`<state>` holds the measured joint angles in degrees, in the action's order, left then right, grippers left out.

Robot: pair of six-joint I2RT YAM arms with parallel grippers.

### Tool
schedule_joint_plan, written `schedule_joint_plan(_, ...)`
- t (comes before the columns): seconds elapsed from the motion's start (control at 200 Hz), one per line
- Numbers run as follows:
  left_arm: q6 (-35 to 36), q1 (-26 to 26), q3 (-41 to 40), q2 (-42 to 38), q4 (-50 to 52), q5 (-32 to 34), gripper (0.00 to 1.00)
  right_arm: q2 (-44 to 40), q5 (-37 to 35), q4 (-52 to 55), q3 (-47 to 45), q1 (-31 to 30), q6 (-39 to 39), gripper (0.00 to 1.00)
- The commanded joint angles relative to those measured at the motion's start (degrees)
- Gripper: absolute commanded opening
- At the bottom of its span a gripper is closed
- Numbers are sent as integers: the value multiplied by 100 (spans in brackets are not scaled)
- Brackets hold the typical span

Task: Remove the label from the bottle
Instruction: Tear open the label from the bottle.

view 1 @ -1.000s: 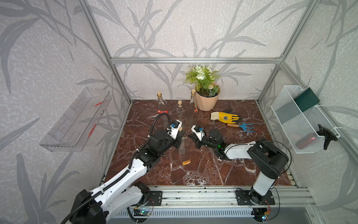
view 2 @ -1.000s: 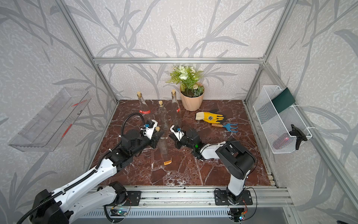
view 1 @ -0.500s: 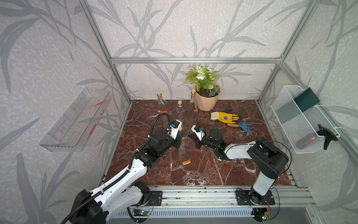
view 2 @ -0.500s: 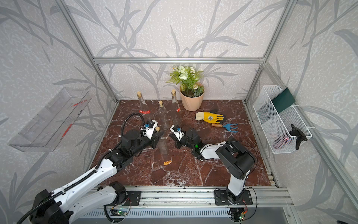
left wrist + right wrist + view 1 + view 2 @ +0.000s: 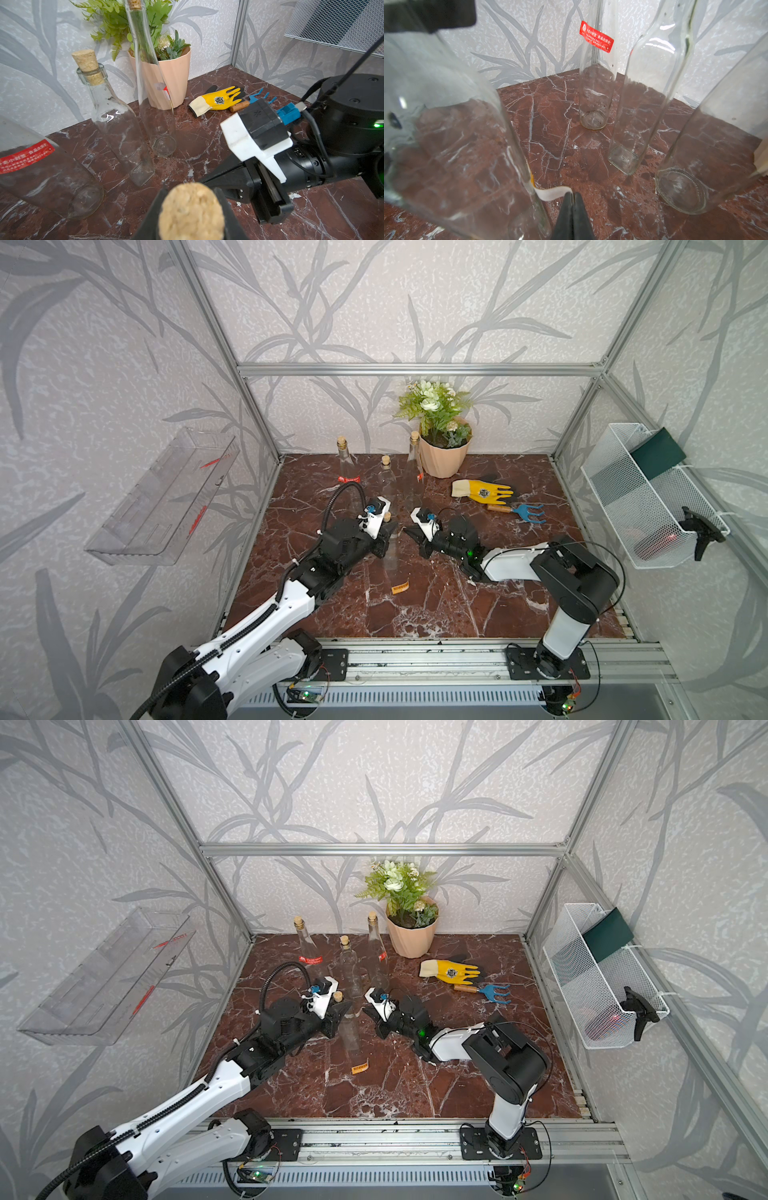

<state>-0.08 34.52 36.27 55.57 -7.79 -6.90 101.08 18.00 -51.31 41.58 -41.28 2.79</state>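
Right wrist view, lower centre of the frame: the right gripper [image 5: 572, 204] pinches a loose white tab of the label [image 5: 553, 192], whose other end clings to the bottle [image 5: 456, 145] at lower left. The left gripper [image 5: 191, 209] clamps its neck. Peeling looks partway done; the next move calls for a steady pull away from the glass.

You see a red-brown counter [image 5: 457, 605] veined white. The label [image 5: 553, 192] shows white, the glove [image 5: 482, 492] yellow, the rake [image 5: 530, 512] blue, the pot [image 5: 442, 458] peach.
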Motion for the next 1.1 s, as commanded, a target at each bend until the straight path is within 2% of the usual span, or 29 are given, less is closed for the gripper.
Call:
schedule_joint_plan(0.0,-20,60,-120,-52,173,25,0,-20,-59,2,214,23,-67,0)
schedule_joint_plan(1.095,-12,88,-120,-73,171,18,0,298,-25,227,500,22,-76,0)
